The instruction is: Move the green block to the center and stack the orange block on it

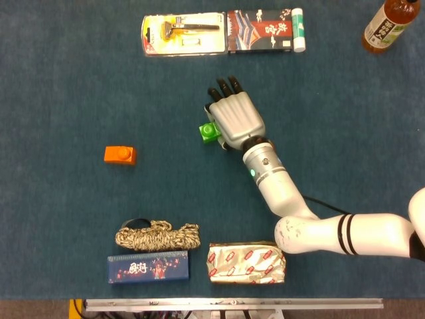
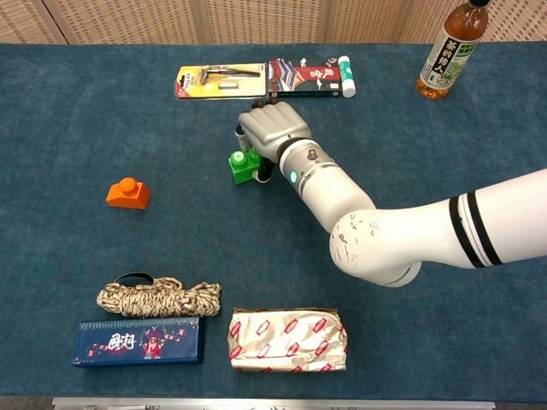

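The right hand [image 1: 234, 118] reaches out over the middle of the blue table [image 1: 66, 86], palm down, and pinches the green block [image 1: 209, 131] against its thumb side. The block sits low at the table near the centre; I cannot tell whether it touches the cloth. The orange block [image 1: 119, 155] lies well apart to the left, on its own. A coil of rope [image 1: 157, 235] and a foil-wrapped packet [image 1: 246, 262] sit near the front edge.
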You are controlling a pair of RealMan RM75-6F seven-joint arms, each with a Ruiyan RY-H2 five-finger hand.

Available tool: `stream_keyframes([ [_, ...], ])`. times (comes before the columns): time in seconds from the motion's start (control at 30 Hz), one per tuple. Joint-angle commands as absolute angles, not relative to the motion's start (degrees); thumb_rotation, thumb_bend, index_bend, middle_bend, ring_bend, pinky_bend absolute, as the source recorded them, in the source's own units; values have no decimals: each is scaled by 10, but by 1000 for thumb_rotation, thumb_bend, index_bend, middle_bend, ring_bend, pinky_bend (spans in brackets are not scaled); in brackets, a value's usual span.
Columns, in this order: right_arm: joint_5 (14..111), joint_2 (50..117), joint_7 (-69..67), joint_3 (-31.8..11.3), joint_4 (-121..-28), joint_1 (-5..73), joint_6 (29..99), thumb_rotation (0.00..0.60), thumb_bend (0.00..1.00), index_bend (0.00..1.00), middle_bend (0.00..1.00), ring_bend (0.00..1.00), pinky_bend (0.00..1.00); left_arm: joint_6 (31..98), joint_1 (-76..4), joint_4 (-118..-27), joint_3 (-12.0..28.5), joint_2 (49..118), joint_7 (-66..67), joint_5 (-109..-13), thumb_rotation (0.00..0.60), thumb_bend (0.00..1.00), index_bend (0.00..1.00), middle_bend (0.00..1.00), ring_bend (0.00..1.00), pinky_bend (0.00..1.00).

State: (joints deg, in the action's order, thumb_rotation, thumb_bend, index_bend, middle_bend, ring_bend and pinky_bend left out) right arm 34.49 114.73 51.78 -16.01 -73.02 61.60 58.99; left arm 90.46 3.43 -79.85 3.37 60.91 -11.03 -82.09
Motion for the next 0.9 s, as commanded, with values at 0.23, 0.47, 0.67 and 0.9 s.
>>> stream_keyframes([
  [0.23,337,1154,521,-162,-720,620,579,600,349,556,203,2,22,903,34,-799,35,608,-112,-820,600,282,329,141,30,253],
  [0.47,344,1151,520,-161,-728,617,584,600,333,440,203,2,22,898,34,-798,36,607,-115,-817,600,282,332,144,30,253],
  [0.67,356,1142,518,-157,-744,612,591,600,301,346,203,2,22,899,34,-800,36,608,-112,-818,600,282,333,144,30,253],
  [0.9,368,1129,517,-150,-766,606,596,600,287,303,203,2,22,899,35,-800,37,607,-114,-818,600,282,333,145,30,253],
])
